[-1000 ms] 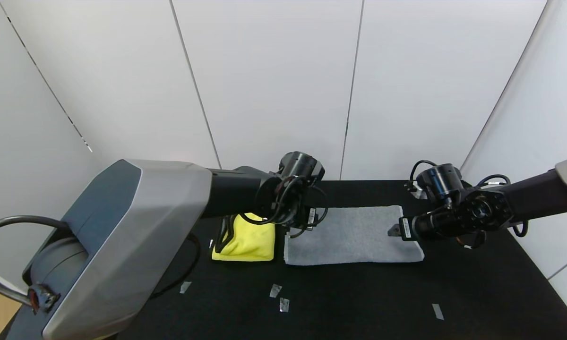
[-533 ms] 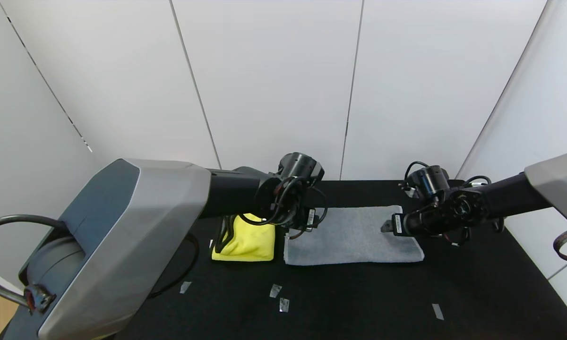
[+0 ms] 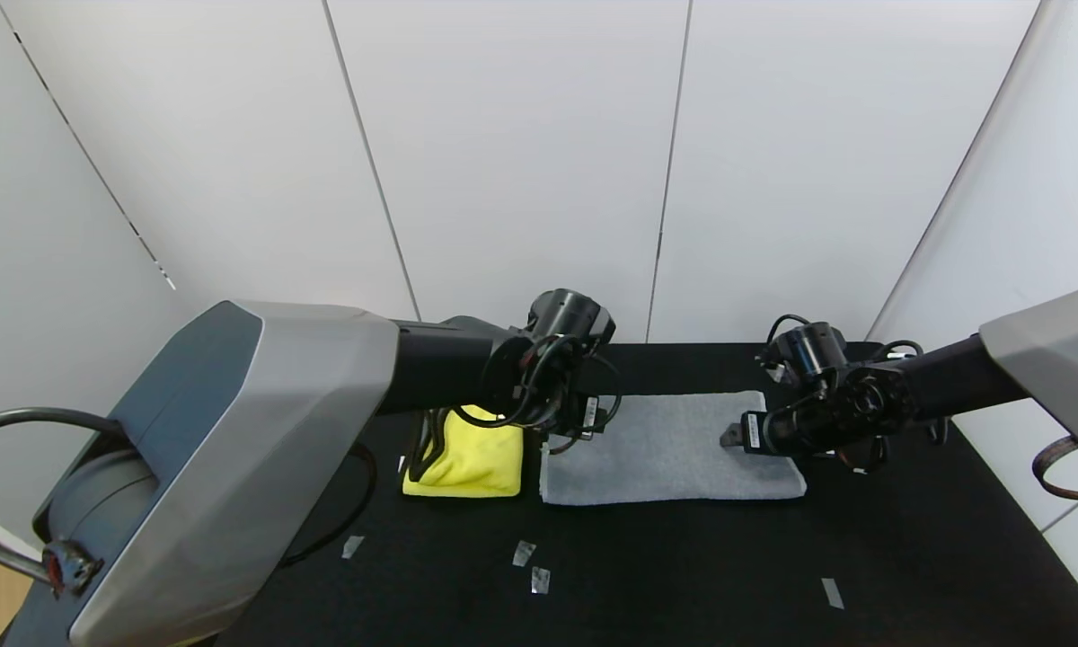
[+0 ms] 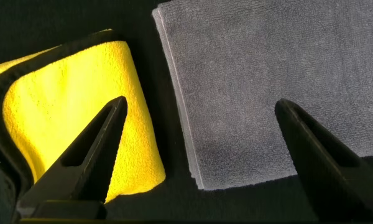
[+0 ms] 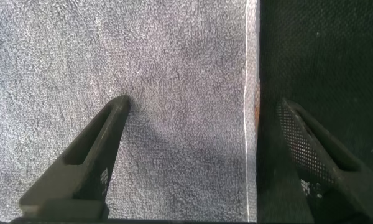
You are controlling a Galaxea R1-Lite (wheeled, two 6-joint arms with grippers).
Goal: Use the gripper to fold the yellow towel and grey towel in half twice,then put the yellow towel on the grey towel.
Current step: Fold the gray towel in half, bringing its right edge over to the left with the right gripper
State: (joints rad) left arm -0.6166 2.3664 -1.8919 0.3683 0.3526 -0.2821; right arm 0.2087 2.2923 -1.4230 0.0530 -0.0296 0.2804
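Both jaws spread wide, nothing held; L gripper (image 4: 199, 130) hangs over the gap btw the two towels, one finger (image 4: 90, 152) above the yellow towel (image 4: 62, 118), the other above the grey towel (image 4: 267, 81); can't tell if either tip touches cloth.

Head view, L to R: my L arm (image 3: 234, 431) reaches in across the table (image 3: 683, 575); yellow towel (image 3: 472, 458) lies folded into a small pad w/ dark trim on its left side, partly hidden by my L wrist; L gripper (image 3: 584, 422) sits at the near-left end of the grey towel (image 3: 665, 449); grey towel lies flat as a long folded rectangle just beside the yellow one, narrow strip of black table btw them, not touching.

R gripper (image 3: 732, 436) is over the right end of the grey towel; R wrist view shows one finger (image 5: 93, 155) over grey terry, the other over black table past the pale edge; R gripper (image 5: 202, 134) straddles that edge w/ jaws released.

Few bits of tape (image 3: 524, 553) on the table near the front.
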